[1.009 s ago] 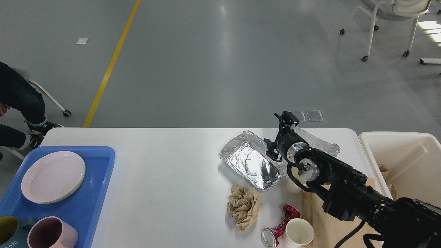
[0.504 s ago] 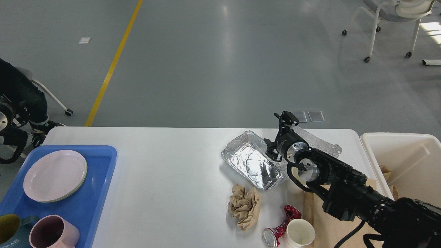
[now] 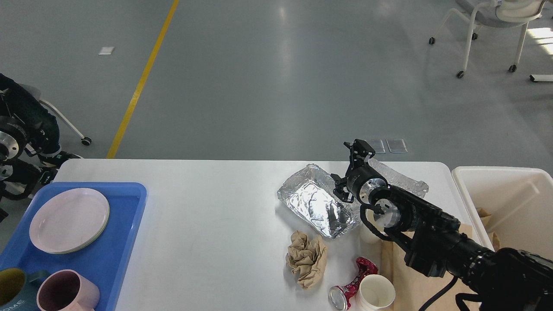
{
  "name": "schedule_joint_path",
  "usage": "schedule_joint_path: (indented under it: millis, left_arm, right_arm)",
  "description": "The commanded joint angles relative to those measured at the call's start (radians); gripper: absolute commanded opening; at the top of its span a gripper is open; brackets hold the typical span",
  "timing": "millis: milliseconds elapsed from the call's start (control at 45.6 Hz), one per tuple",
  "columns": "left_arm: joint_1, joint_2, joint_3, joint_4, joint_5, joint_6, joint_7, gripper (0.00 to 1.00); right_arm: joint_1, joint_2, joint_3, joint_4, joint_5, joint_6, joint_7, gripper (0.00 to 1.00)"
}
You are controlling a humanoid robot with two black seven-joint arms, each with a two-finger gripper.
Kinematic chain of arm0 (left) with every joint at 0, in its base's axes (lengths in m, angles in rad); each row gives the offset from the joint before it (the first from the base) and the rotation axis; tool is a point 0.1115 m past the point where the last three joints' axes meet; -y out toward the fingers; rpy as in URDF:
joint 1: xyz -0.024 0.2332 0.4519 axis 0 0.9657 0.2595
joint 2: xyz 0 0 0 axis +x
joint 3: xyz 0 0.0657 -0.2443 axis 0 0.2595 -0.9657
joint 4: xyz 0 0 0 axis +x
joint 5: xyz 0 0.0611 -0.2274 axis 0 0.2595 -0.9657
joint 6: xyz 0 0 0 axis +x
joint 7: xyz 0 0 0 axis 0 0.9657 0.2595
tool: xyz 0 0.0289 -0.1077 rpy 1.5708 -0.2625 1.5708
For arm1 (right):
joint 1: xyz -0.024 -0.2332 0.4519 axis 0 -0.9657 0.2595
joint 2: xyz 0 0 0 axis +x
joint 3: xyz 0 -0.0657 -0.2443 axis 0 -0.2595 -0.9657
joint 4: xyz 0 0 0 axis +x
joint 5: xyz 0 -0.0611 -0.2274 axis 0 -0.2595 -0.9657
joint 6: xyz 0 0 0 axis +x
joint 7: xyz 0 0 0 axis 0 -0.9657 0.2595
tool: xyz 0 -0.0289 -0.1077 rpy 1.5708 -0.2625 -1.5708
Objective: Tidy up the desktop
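Reaching in from the lower right, the right arm ends in the right gripper [image 3: 360,152], poised over the far rim of a crumpled foil tray [image 3: 317,205] on the desktop [image 3: 207,207]; seen end-on and dark, its fingers cannot be told apart, so neither how wide they stand nor whether they hold anything can be made out. The white desktop fills the near half of the view, its near edge cut off by the frame. A second piece of foil [image 3: 399,181] lies mostly hidden behind the arm. Nearer, a crumpled brown paper ball [image 3: 306,258] sits just beside a crushed red can [image 3: 352,284], which touches a white paper cup [image 3: 375,292]; a flat brown paper sheet [image 3: 399,280] is largely covered by the arm. At right, a cream bin [image 3: 510,190] is cropped by the edge. At left, a blue tray [image 3: 123,242] carries a pink plate [image 3: 69,220], a pink mug [image 3: 65,293] and a dark mug [image 3: 11,289], both cut off. Part of the left arm [image 3: 13,142] shows at the far left edge, its claw dark against a person's legs.
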Motion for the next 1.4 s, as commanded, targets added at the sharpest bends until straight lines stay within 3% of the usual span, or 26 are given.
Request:
schedule_joint_path:
  millis: [0, 175, 483, 592, 855, 1097, 1250, 1382]
  left_arm:
    - [0.001, -0.026, -0.002, 0.000, -0.002, -0.001, -0.048, 0.97]
    - [0.006, -0.035, -0.002, 0.000, -0.004, -0.001, -0.137, 0.97]
    - [0.021, -0.090, 0.015, 0.000, -0.002, -0.004, -0.151, 0.97]
    - [0.044, -0.119, 0.005, 0.000, -0.002, -0.004, -0.175, 0.97]
    - [0.058, -0.197, 0.020, 0.000, 0.010, -0.009, -0.376, 0.97]
    - [0.070, -0.202, 0.071, -0.003, 0.011, -0.113, -0.422, 0.97]
    - [0.104, -0.202, 0.075, -0.003, 0.011, -0.148, -0.520, 0.97]
    - [0.132, -0.205, 0.064, -0.003, 0.008, -0.208, -0.569, 0.97]
  right_arm:
    - [0.000, 0.000, 0.000, 0.000, 0.000, 0.000, 0.000, 1.00]
    - [0.000, 0.000, 0.000, 0.000, 0.000, 0.000, 0.000, 1.00]
    - [0.000, 0.000, 0.000, 0.000, 0.000, 0.000, 0.000, 1.00]
    - [0.000, 0.000, 0.000, 0.000, 0.000, 0.000, 0.000, 1.00]
    - [0.000, 0.000, 0.000, 0.000, 0.000, 0.000, 0.000, 1.00]
    - [0.000, 0.000, 0.000, -0.001, 0.000, 0.000, 0.000, 1.00]
    - [0.000, 0.000, 0.000, -0.001, 0.000, 0.000, 0.000, 1.00]
    - [0.000, 0.000, 0.000, -0.001, 0.000, 0.000, 0.000, 1.00]
